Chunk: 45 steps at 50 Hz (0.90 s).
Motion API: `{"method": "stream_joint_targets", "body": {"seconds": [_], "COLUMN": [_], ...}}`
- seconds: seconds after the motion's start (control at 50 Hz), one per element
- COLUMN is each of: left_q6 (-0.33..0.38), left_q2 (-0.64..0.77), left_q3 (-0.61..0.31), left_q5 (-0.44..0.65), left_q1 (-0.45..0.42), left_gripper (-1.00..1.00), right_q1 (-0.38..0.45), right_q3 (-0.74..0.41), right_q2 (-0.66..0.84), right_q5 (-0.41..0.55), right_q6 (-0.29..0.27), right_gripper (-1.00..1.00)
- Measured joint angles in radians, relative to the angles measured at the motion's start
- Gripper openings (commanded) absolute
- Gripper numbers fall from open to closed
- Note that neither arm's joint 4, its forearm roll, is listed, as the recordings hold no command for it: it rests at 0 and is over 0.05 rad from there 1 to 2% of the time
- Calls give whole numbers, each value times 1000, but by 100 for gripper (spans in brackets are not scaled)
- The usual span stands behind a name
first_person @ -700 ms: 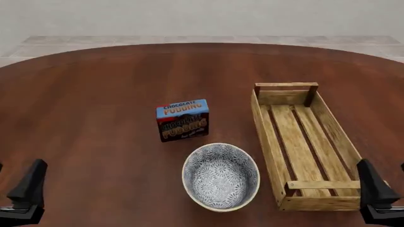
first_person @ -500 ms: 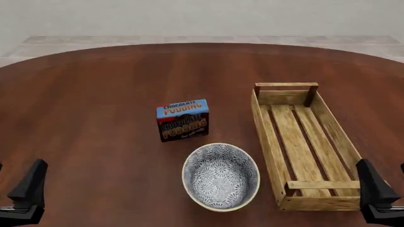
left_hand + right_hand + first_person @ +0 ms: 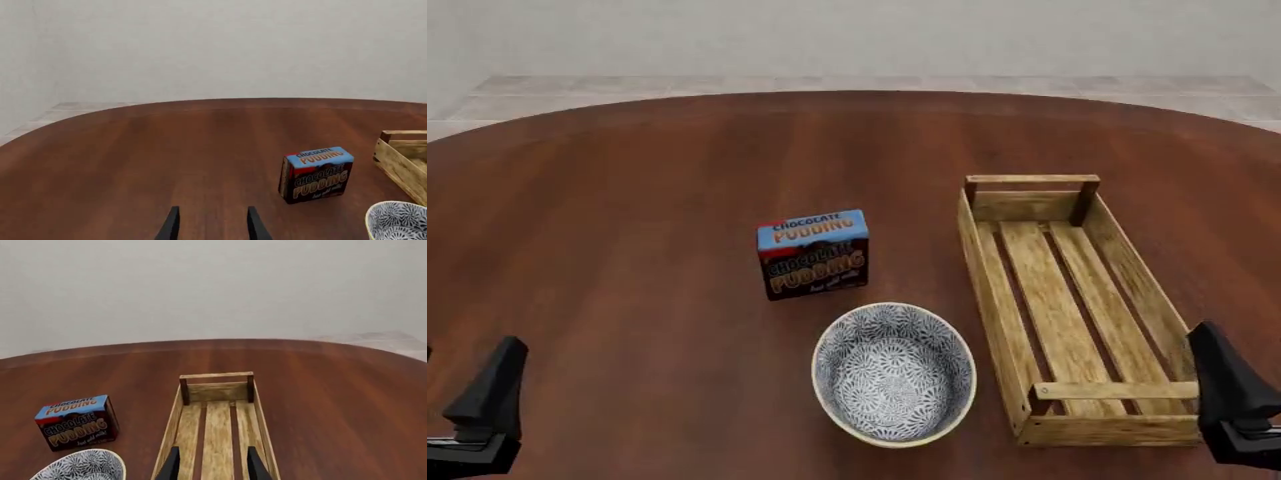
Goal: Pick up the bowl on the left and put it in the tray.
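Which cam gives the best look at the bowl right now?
Front view: the whole bowl is visible, rim and patterned inside, between the pudding box and the tray. The left wrist view catches only part of the bowl at the frame's corner; the right wrist view shows just its far rim, cut off.

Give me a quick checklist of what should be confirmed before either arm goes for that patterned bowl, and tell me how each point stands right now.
1. Bowl upright on the table, mouth up: ok.
2. Bowl free of the pudding box and the tray, with gaps on both sides: ok.
3. Tray holds nothing, slats bare: ok.
4. Left gripper open, nothing between its fingers: ok.
5. Right gripper open, pointing along the tray, nothing held: ok.
6. Either gripper lined up over the bowl rim: not ok, both sit near the table's close edge, apart from it.
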Motion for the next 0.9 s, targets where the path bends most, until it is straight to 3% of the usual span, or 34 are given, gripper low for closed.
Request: {"method": "stream_joint_targets", "body": {"seconds": [0.4,0.66,0.9], "left_q6": [0,0,0], "left_q2": [0,0,0], "left_q3": [0,0,0], "left_q5": [0,0,0], "left_q1": [0,0,0], "left_gripper": [100,100,100], "right_q1": [104,245,382], "right_q3": [-222,-382,-451], "right_q2": [163,268,365], "right_q5": [66,123,134], "right_q6": [-38,-59,-76], "right_gripper": [100,100,100]}}
